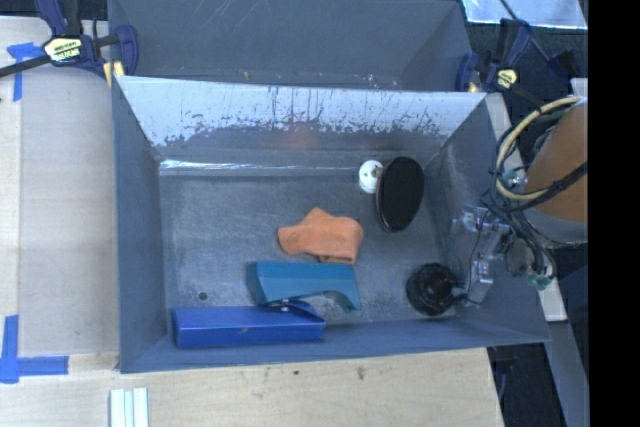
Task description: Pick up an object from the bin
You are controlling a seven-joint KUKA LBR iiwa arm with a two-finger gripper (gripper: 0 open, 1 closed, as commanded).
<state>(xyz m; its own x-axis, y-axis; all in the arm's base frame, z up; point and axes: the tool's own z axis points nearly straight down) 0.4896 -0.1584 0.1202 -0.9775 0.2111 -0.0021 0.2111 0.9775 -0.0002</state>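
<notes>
My gripper point(476, 267) hangs over the bin's right side, near the right wall. Just to its left, the small round black thing point(431, 290) is the gripper's own suction cup, at the gripper's lower end. Further back stands a black oval thing point(400, 194), with a small white ball point(370, 176) against its left side. An orange crumpled cloth point(320, 237) lies in the middle of the bin.
A blue dispenser-like thing point(303, 284) lies in front of the orange cloth. A long dark-blue box point(248, 325) rests along the front wall at the left. The arm with its cables reaches in over the right rim.
</notes>
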